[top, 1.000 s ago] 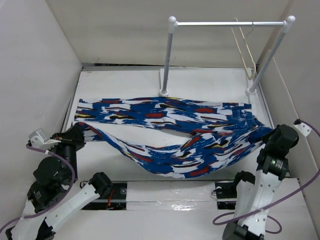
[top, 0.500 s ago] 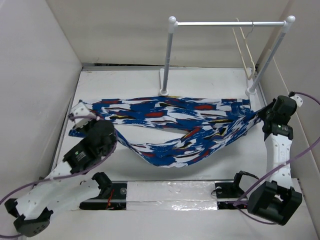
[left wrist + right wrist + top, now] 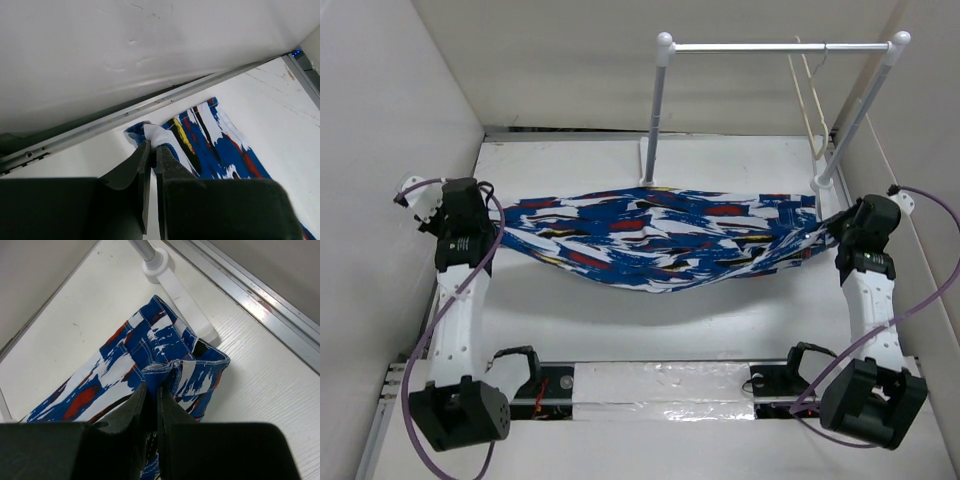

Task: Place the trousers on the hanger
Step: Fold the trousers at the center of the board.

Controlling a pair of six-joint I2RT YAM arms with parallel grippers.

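— What do you see from above?
— Both ends are pinched. The left gripper (image 3: 492, 228) is closed on one end of the trousers (image 3: 660, 235) and the right gripper (image 3: 832, 236) on the other. The cloth hangs between them as a folded band that sags in the middle over the table (image 3: 620, 320). I can't tell whether the sag touches it.
— And the hanger?
— The hanger (image 3: 807, 110) dangles from the stand (image 3: 662, 110), beyond the right fingers and higher, well apart from the left ones. I'd say they should raise both ends together and hold the band stretched so the sag doesn't drag. Then they can bring it to the hanger's lower bar without setting it swinging.
— And the left wrist camera?
— The fingers (image 3: 172, 165) are nearly closed, with only a thin slit between them. A white-and-blue cuff tip pokes out just past the tips, and the rest of the cloth runs off to the right of the fingers. It's a small bite, and I reckon a hard tug could slip it.
— The right wrist?
— It's the same narrow pinch. The fingers (image 3: 127, 412) clamp the waist end, with a stitched seam just beyond the tips. The cloth spreads ahead and to the left of them. The stand's foot (image 3: 185, 300) lies further on, apart from the fingers.
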